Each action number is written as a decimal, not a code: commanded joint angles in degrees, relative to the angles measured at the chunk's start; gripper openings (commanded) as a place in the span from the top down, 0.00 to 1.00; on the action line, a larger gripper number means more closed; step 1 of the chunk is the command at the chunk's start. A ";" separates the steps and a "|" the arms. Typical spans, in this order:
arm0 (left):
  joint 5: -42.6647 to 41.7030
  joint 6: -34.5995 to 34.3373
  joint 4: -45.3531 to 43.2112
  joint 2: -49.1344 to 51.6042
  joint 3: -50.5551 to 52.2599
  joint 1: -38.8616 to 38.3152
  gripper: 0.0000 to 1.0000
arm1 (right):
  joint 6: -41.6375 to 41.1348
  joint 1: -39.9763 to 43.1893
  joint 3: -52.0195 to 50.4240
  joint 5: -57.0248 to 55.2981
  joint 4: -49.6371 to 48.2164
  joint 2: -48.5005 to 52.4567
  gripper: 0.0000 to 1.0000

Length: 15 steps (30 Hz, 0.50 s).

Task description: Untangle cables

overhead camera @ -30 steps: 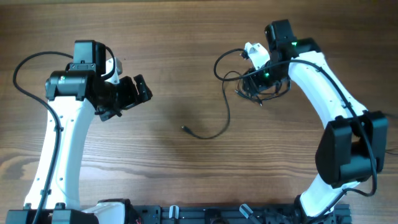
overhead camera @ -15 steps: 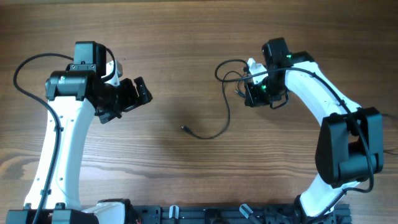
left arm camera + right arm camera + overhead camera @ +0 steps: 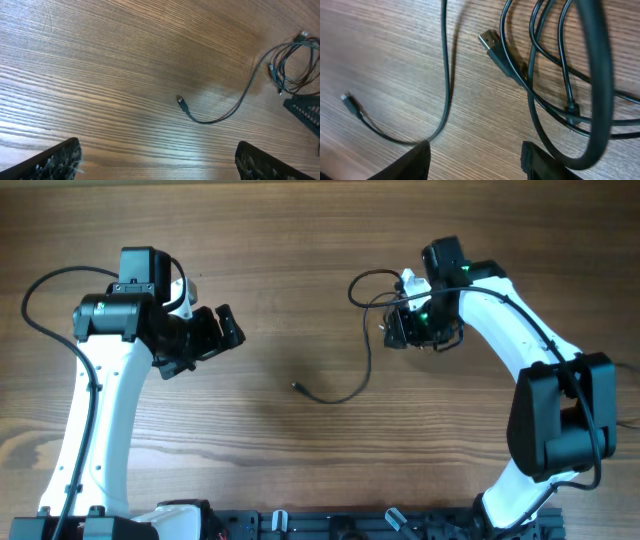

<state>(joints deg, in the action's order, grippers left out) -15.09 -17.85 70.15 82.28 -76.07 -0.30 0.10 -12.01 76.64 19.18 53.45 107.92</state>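
The cables (image 3: 398, 308) lie on the far right part of the wooden table (image 3: 300, 260). Most of their length is gathered in a loose tangle (image 3: 295, 65) of thin black loops, right under the right arm's wrist. A loop of the right arm's own cable bulges out past the tangle toward the far left.

A single free tail (image 3: 366, 365) leaves the tangle. It runs first toward the near edge, then bends left in a shallow curve. Its long axis therefore goes from far right to near left. It ends in a small dark plug (image 3: 297, 387) near the middle of the table, and that plug points left and slightly far. In the right wrist view a flat metal plug (image 3: 490, 39) lies at the edge of the tangle. Its open end points away from the loops, toward the free tail beside it.

The right gripper (image 3: 476, 162) hangs just over the tangle. Its jaws stand partly apart, with bare wood showing between them. The nearest loops run just beside its right finger (image 3: 540, 160), and whether they touch it cannot be told.

The left gripper (image 3: 157, 159) is spread wide and holds nothing. It sits over the left half of the table, well apart from the cables, and faces toward the small plug.
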 commanded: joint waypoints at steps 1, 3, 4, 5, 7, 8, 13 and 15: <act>-0.94 0.94 -0.02 -0.85 0.00 0.13 0.00 | -3.41 -0.04 -1.86 -0.24 5.88 -0.02 0.40; -0.94 0.94 -0.02 -0.85 0.00 0.15 0.00 | -3.23 -0.04 -2.99 -0.24 5.97 -0.02 0.39; -0.94 0.94 -0.02 -0.85 0.00 0.13 0.00 | -3.23 -0.04 -3.52 -0.24 5.88 -0.02 0.39; -0.94 0.94 0.00 -0.85 0.00 0.13 0.00 | -3.26 -0.04 -3.91 -0.22 5.97 -0.02 0.38; -0.94 0.94 -0.04 -0.85 0.00 0.13 0.00 | -3.04 -0.04 -4.57 -0.46 4.57 -0.02 0.38; -0.94 0.94 -0.13 -0.85 0.00 0.13 0.00 | -3.08 -0.04 -4.63 -1.18 3.39 -0.02 0.38; -0.94 0.94 -0.24 -0.85 0.00 0.13 0.00 | -3.10 -0.04 -4.70 -6.29 -9.01 0.35 0.43; -0.94 0.94 -0.26 -0.85 0.00 0.15 0.00 | -3.15 -0.04 -4.72 -6.25 -12.26 1.44 0.47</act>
<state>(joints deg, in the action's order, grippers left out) -15.09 -17.85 70.08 82.28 -76.07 -0.30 -2.76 -12.01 72.07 15.11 43.86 107.94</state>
